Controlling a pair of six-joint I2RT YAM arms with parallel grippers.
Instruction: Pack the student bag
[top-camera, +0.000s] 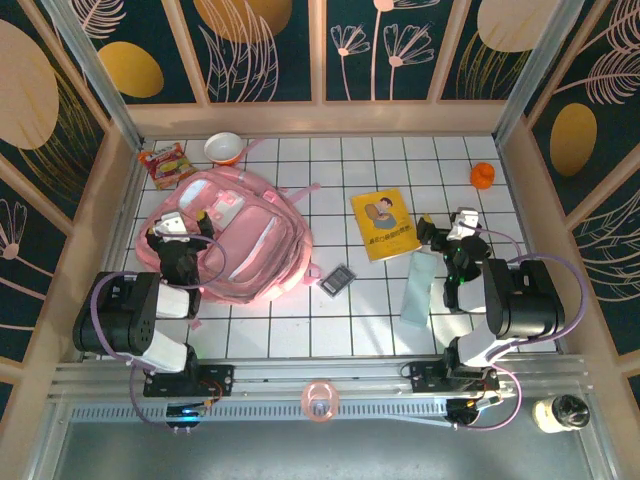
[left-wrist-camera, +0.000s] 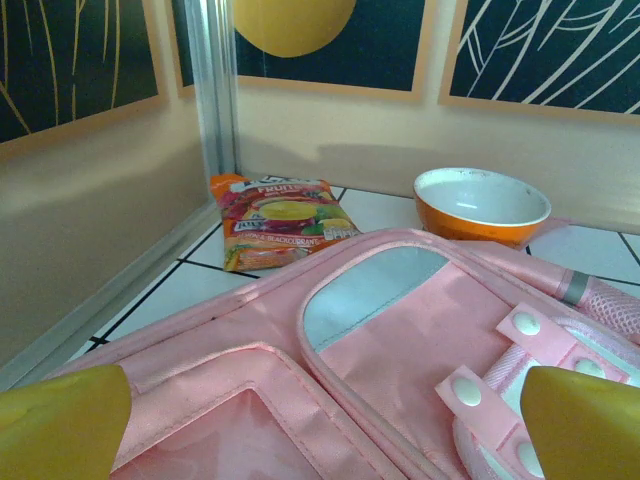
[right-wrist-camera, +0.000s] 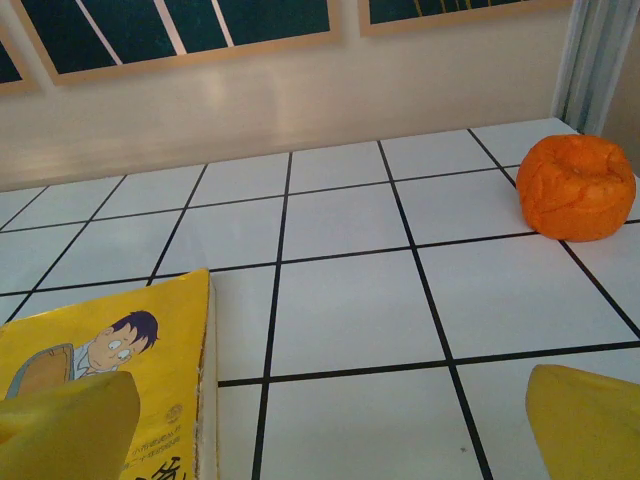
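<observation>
Pink and soft, the student bag (top-camera: 250, 245) lies flat on the left side of the white tiled table (top-camera: 330, 180). The left gripper (top-camera: 185, 226) hangs over it, fingers wide apart. The right gripper (top-camera: 450, 230) is spread wide too, near a yellow book (top-camera: 385, 224).

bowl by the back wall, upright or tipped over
Upright: the bowl sits on its base beyond the student bag, rim level, opening facing up, white inside visible from above.
</observation>
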